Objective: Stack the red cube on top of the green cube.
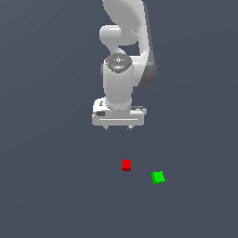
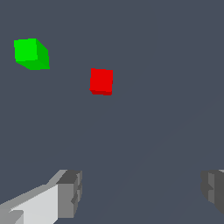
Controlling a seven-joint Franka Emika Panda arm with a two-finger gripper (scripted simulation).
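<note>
The red cube (image 1: pixel 126 164) (image 2: pixel 101 81) rests on the flat grey floor, small and plain. The green cube (image 1: pixel 158 177) (image 2: pixel 31 54) lies a short way to the exterior view's right of it and slightly nearer the camera, turned at an angle; the two do not touch. My white gripper (image 1: pixel 118 127) (image 2: pixel 140 192) hangs above the floor, behind the red cube in the exterior view and a little to its left. Its jaws stand wide apart with nothing between them. The fingertips (image 2: pixel 70 192) frame bare floor in the wrist view.
The white arm (image 1: pixel 123 56) rises behind the gripper toward the top of the exterior view. Only the uniform grey floor (image 1: pixel 56 186) surrounds the cubes.
</note>
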